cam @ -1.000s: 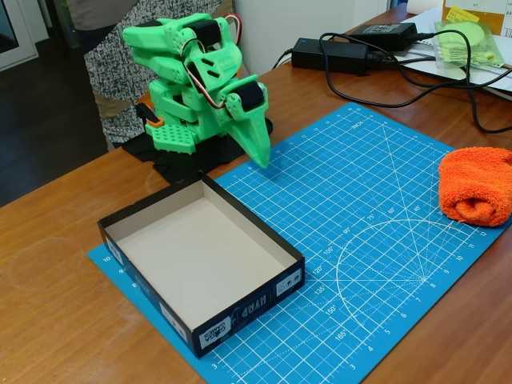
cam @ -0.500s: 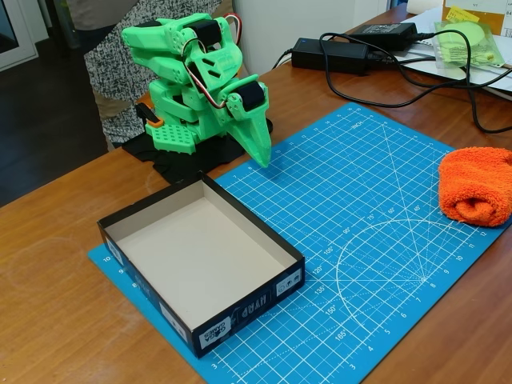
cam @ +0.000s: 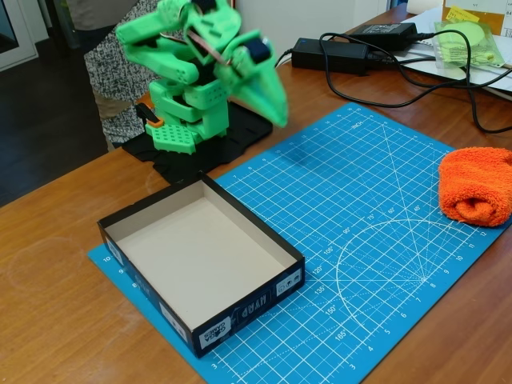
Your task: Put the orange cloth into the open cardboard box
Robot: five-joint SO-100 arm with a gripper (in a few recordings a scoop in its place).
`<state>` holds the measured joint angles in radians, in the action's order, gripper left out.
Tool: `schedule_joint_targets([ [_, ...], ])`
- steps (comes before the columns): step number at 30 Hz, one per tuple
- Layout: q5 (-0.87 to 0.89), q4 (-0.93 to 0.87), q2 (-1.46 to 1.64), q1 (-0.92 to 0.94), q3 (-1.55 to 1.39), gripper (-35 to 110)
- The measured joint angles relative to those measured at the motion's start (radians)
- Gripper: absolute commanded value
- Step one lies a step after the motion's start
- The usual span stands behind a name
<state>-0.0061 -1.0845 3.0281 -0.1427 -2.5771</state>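
Gripper (cam: 276,112) motion-blurred, up off the mat (cam: 376,240) near its far-left edge; the fingers are together. Cloth (cam: 478,186) sits at the mat's right edge, overhanging onto the table (cam: 48,264). Box (cam: 120,232) on the mat's near-left corner, nothing inside. Bare mat between box and cloth.

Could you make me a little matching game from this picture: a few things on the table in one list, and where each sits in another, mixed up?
Things:
1. orange cloth
2. open cardboard box
3. gripper
4. pale green packet

Places:
A. raised above the blue mat's far edge
B. top right, on papers
C. mat's right edge
D. mat's left end, nothing inside

Pairs: 1-C, 2-D, 3-A, 4-B
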Motion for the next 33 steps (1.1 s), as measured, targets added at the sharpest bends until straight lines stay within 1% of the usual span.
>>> schedule_joint_targets([
  [1,0.000,-0.018,-0.126,-0.009,0.112,1],
  [4,0.018,-0.078,-0.526,-0.055,0.465,14],
  [5,0.026,-0.087,-0.649,-0.077,0.566,19],
  [7,0.034,-0.127,-0.867,-0.103,0.744,34],
  [11,0.028,-0.238,-1.272,-0.124,1.068,42],
  [14,0.018,-0.328,-1.555,-0.155,1.325,53],
  [19,0.012,-0.517,-2.002,-0.193,1.830,58],
  [23,0.003,-0.548,-2.246,-0.247,2.145,58],
  [28,-0.002,-0.546,-2.461,-0.287,2.379,58],
  [33,0.003,-0.456,-2.594,-0.265,2.428,58],
])
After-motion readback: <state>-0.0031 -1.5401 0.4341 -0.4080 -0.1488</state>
